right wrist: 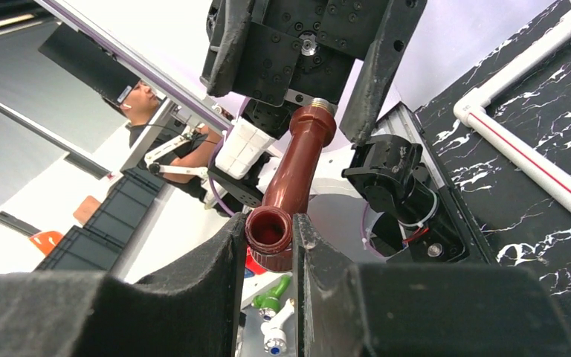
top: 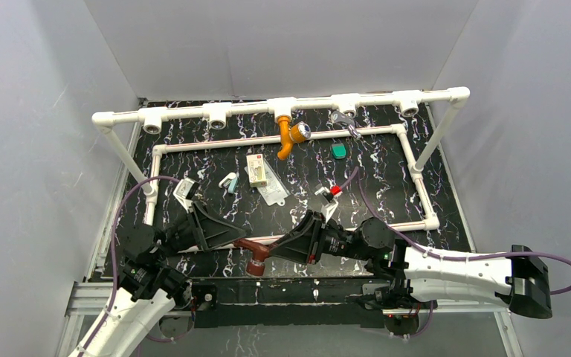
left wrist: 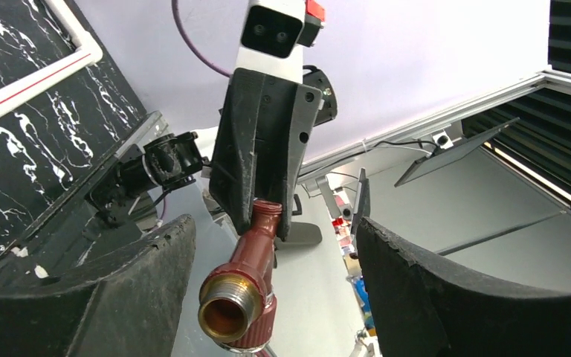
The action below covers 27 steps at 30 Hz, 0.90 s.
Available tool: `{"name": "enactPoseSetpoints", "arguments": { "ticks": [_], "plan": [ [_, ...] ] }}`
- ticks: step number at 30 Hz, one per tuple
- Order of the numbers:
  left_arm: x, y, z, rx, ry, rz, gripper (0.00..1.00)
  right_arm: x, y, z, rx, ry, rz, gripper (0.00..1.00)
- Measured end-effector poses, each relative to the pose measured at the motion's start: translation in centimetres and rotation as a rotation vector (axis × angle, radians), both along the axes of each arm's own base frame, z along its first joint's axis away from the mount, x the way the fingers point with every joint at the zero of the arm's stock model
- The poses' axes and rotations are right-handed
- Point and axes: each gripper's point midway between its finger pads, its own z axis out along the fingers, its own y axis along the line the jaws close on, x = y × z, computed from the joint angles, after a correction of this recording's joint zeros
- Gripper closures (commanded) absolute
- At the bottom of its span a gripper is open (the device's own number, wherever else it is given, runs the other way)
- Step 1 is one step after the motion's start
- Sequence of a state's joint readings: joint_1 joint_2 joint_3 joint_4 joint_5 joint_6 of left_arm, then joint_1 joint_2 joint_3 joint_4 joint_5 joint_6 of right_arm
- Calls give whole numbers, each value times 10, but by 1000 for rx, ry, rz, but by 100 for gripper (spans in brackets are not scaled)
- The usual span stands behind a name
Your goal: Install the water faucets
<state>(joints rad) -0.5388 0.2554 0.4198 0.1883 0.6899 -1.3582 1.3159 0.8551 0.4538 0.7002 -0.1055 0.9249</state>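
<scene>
Dark reddish-brown water faucet [top: 255,253] with a curved spout hung over the near edge of the black marbled table [top: 386,178], between the arms – the right gripper [right wrist: 271,238] was clamped only on its spout mouth. The left gripper [left wrist: 275,253] stood spread around the threaded end, not touching. If the right one let go early, or the left closed off-centre, the faucet could swivel or drop.

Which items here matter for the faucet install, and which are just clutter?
Job:
dark red-brown faucet, clamped in right gripper, left gripper open around its threaded end
orange faucet, on the white pipe frame

Lying about:
green block
white card
white clip
</scene>
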Motion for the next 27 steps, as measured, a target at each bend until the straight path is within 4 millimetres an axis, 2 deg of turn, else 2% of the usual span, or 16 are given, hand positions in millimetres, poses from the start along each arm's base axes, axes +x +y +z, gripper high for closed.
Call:
{"name": "enactPoseSetpoints", "arguments": {
  "ticks": [9, 17, 27],
  "plan": [
    [-7, 0, 4, -10, -6, -35, 31, 0, -4, 14, 74, 57, 3, 99],
    [-8, 0, 5, -8, -12, -36, 42, 1, -4, 15, 82, 86, 3, 99],
    [-12, 0, 8, -6, -26, -52, 71, 3, -3, 16, 90, 116, -4, 99]
  ]
}}
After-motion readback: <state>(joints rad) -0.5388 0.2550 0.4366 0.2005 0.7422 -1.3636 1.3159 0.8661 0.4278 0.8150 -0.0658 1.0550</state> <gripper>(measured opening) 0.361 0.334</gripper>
